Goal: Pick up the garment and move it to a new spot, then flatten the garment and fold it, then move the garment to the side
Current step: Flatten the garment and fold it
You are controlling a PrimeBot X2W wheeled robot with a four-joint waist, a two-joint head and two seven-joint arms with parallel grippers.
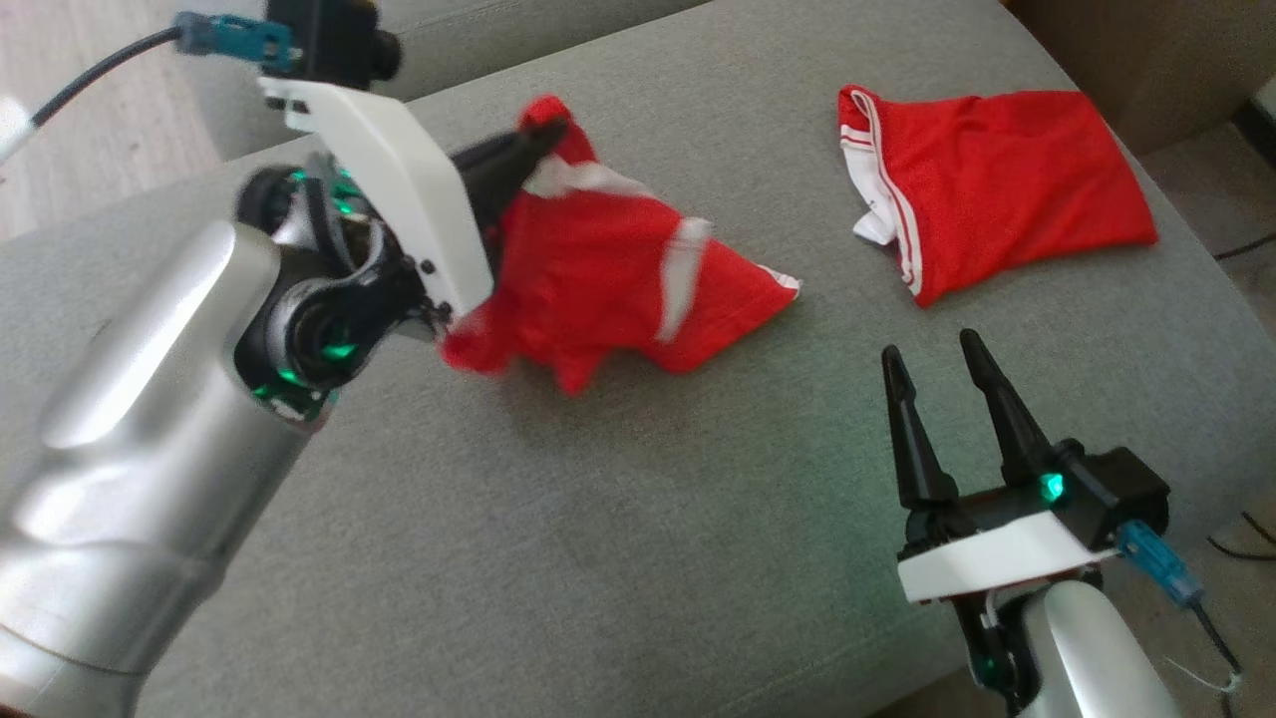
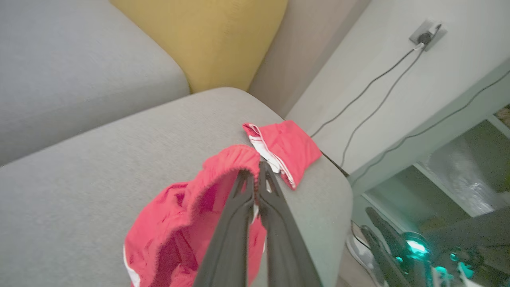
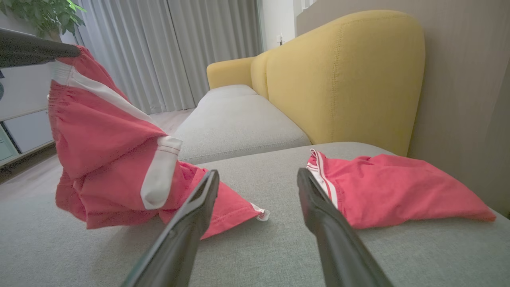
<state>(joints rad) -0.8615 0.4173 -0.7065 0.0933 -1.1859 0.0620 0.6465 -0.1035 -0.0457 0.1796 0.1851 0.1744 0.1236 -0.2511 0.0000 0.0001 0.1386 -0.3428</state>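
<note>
Two red garments are showing ahead of you, so start at the left. Your left gripper point(image 1: 546, 138) is clamping shut on the waistband of the red shorts point(image 1: 598, 269). They are hanging below and to the right of its fingertips, with one leg hem trailing on the grey cushion point(image 1: 598, 519). Their long axis is running from the pinch down toward your right gripper point(image 1: 927, 349), which is hovering with its jaws spread wide and holding nothing. That trailing hem is lying just left of and beyond its fingertips, nearer than the second garment point(image 1: 997, 179), which is resting flat farther beyond and to the right.
</note>
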